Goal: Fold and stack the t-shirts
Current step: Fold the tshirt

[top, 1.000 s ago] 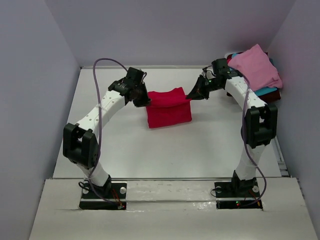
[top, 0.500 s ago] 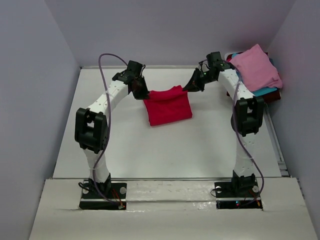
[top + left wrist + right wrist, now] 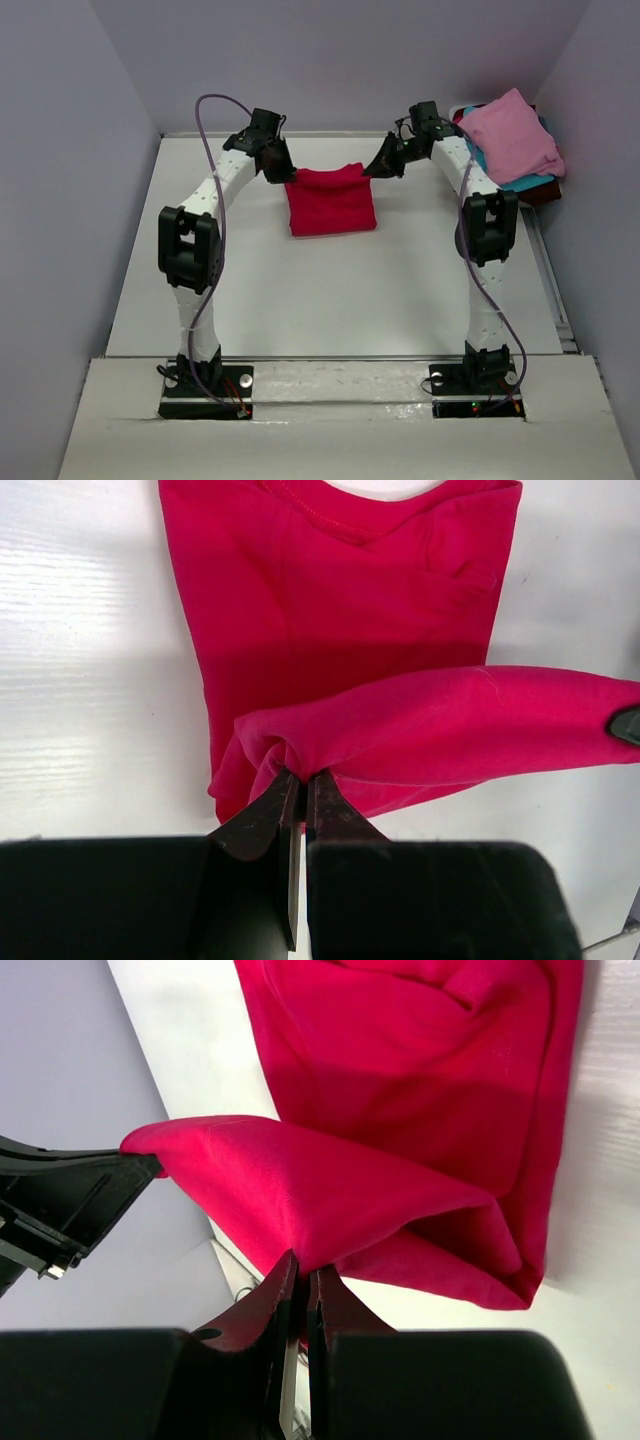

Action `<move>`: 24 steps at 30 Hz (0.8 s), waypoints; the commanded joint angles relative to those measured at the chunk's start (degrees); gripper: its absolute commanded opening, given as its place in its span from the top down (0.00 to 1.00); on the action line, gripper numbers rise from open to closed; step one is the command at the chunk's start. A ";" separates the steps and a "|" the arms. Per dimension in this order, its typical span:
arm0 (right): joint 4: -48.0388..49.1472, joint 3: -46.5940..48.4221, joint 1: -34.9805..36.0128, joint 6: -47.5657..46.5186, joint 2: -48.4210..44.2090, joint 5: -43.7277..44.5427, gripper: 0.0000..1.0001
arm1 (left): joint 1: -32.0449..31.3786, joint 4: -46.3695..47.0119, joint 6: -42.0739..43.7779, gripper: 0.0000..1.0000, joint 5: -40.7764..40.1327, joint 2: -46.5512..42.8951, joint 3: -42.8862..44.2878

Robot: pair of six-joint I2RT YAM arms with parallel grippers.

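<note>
One pink-topped shirt pile (image 3: 512, 140) far right, apart from the red t-shirt (image 3: 330, 205).

Robotics lab test cell. A white table (image 3: 300, 300) is boxed in by plain grey walls (image 3: 60, 200) on its left, far and right sides. A left arm (image 3: 190, 250) and right arm (image 3: 487, 230), white and black, are bolted to a board (image 3: 340, 400) at the table's near edge, loose cables (image 3: 213, 97) looping from them.

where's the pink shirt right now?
Top view: the pink t-shirt lies on top of the shirt pile at the table's far right corner, right of the right arm.
</note>
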 commanded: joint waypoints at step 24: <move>11.53 11.10 -0.26 0.03 6.68 11.35 0.00 | -0.15 21.07 3.26 0.01 -12.47 3.57 1.65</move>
